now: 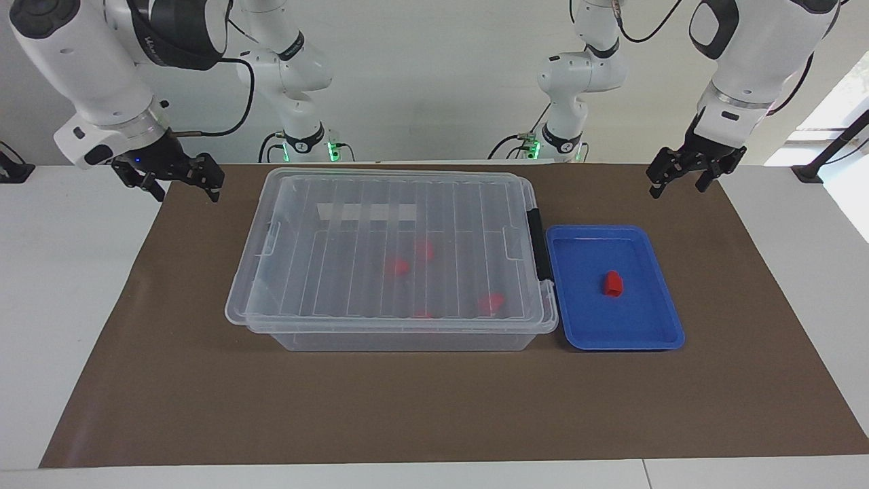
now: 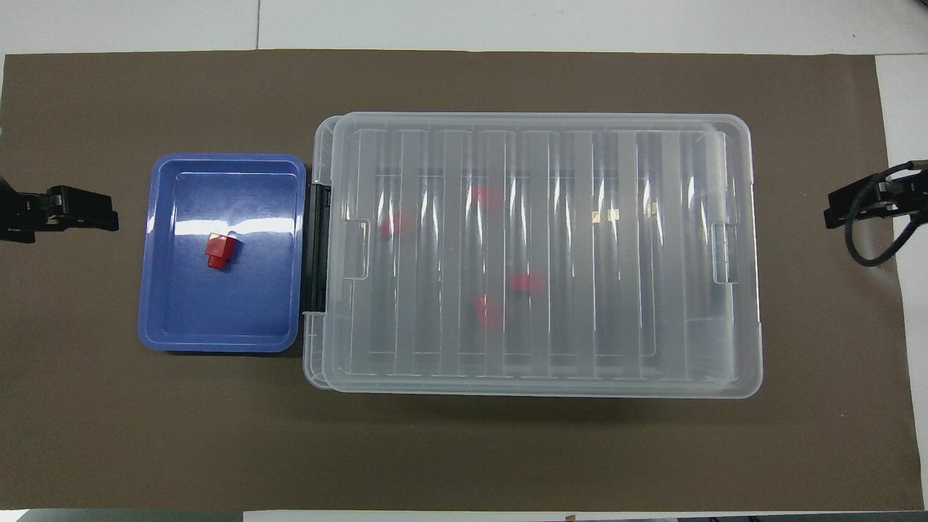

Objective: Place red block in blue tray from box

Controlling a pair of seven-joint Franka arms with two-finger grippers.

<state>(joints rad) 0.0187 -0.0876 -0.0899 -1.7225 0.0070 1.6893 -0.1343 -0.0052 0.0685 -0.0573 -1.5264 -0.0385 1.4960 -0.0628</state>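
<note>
Surface: brown mat (image 1: 434,407) over a white table (image 1: 68,285)
Room: pale wall (image 1: 434,75) at 12 o'clock in the facing view
Box (image 1: 390,258): clear, lid on, mid-mat; blurred red blocks (image 1: 397,266) inside
Blue tray (image 1: 669,326): touching the box's black clip (image 1: 541,244), toward the left arm's end
Red block (image 1: 613,283): lying in the tray
Left gripper (image 1: 686,178): fingers apart, holding nothing, raised over the mat's edge, waiting
Right gripper (image 1: 185,187): fingers apart, holding nothing, raised over the mat's edge

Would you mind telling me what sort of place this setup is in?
Most likely a robotics lab: two white robot arms mounted at a white table with a brown mat, and tidy practice props, a clear lidded box beside a blue tray.
</note>
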